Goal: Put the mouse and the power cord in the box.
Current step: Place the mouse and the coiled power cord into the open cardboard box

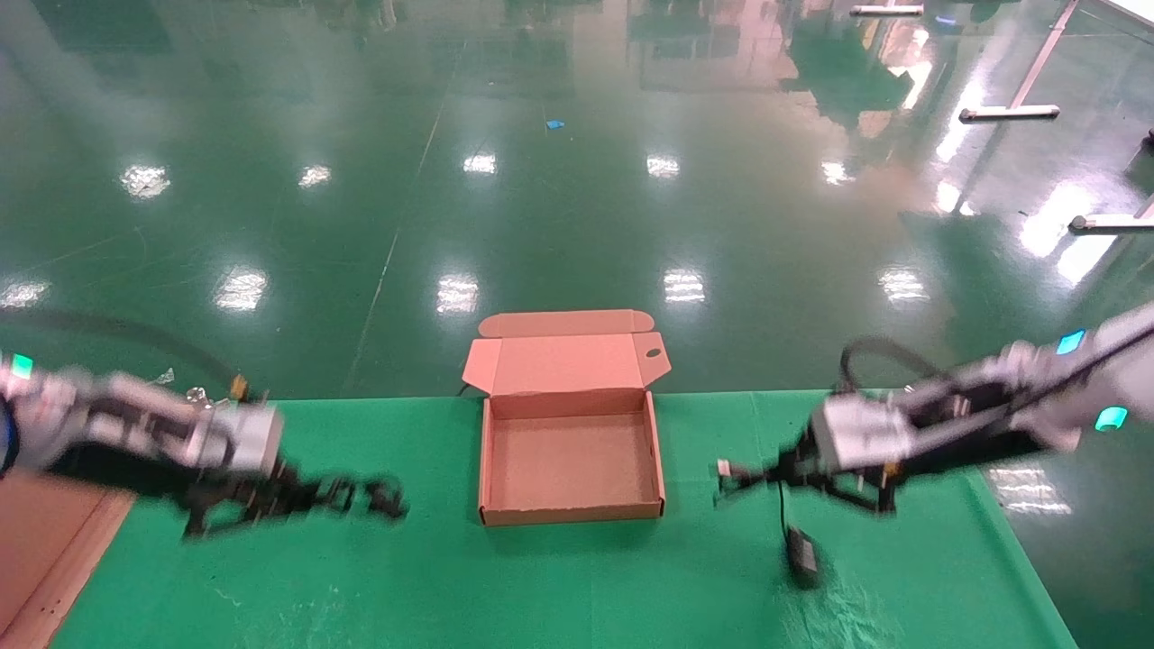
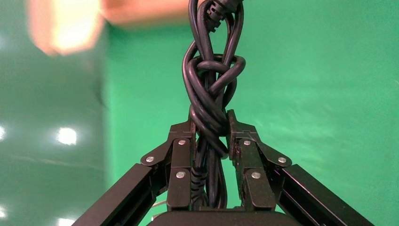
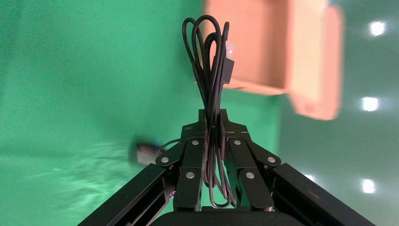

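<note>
The brown box (image 1: 570,515) lies open at the middle of the green table, lid folded back, nothing inside. To its left, my left gripper (image 1: 365,496) is shut on the power cord (image 1: 389,498), a knotted black bundle (image 2: 210,80) pinched between the fingers (image 2: 181,141). On the box's right, my right gripper (image 1: 766,470) is shut on the mouse's thin looped cable with its plug (image 3: 211,61). The black mouse (image 1: 801,552) dangles from that cable low over the cloth (image 3: 147,153); I cannot tell whether it touches. The box shows beyond the right gripper (image 3: 263,47).
A green cloth (image 1: 577,595) covers the table, whose far edge runs just behind the box. A brown board (image 1: 45,541) lies at the table's left edge. Shiny green floor lies beyond, with metal stand legs (image 1: 1008,113) far right.
</note>
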`<action>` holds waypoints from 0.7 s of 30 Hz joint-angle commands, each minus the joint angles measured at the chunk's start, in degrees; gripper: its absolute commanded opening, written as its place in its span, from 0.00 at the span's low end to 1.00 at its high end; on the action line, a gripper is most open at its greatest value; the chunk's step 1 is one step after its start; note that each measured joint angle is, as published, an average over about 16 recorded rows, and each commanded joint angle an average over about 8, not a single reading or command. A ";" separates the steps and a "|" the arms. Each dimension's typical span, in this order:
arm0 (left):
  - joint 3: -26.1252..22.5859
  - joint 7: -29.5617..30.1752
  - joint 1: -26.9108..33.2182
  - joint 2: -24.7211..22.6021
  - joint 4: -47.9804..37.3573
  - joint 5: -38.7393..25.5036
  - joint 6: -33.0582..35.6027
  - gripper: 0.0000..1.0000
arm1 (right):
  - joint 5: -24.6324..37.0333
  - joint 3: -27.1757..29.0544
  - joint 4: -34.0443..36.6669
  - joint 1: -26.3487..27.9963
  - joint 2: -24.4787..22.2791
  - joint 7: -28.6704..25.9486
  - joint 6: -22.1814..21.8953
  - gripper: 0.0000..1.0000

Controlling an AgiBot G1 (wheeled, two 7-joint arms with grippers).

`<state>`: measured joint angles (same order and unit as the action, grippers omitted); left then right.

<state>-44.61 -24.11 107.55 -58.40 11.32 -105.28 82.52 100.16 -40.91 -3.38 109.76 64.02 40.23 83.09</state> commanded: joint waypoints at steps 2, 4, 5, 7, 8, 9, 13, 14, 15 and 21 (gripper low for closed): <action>0.03 0.76 3.39 -1.39 2.27 -0.01 1.49 0.00 | -0.76 0.53 -0.52 3.82 -0.38 -0.20 2.91 0.00; 0.35 1.57 5.60 -2.42 3.51 0.39 2.17 0.00 | -1.39 0.97 -0.74 6.37 -0.25 -0.87 4.05 0.00; 0.53 1.95 6.62 -2.93 4.04 0.62 2.41 0.00 | -1.69 1.19 -0.85 7.56 -0.07 -1.21 4.43 0.00; 0.91 2.63 8.54 -4.08 4.98 1.07 2.52 0.00 | -2.22 1.57 -1.09 9.77 0.70 -1.94 4.61 0.00; 1.07 2.91 9.34 -4.68 5.29 1.25 2.38 0.00 | -2.40 1.70 -1.18 10.66 1.27 -2.31 4.34 0.00; 1.21 3.15 10.05 -5.34 5.48 1.39 2.13 0.00 | -2.53 1.81 -1.21 11.41 1.96 -2.69 3.85 0.00; 1.59 3.36 11.88 -8.18 4.95 1.73 0.16 0.00 | -2.99 2.19 -0.64 12.68 5.21 -4.12 0.08 0.00; 1.66 3.26 12.11 -8.87 4.46 1.79 -0.41 0.00 | -3.05 2.25 -0.37 12.61 6.01 -4.39 -1.31 0.00; 1.75 3.11 12.28 -9.51 3.89 1.89 -0.95 0.00 | -3.09 2.30 -0.10 12.46 6.77 -4.62 -2.83 0.00; 2.37 1.05 12.55 -12.27 -0.14 2.78 -3.35 0.00 | -3.04 2.38 1.14 11.11 9.99 -5.23 -11.35 0.00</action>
<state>-41.88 -24.38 119.19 -70.42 11.71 -101.99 78.26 96.93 -38.43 -2.36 121.07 73.54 35.07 73.50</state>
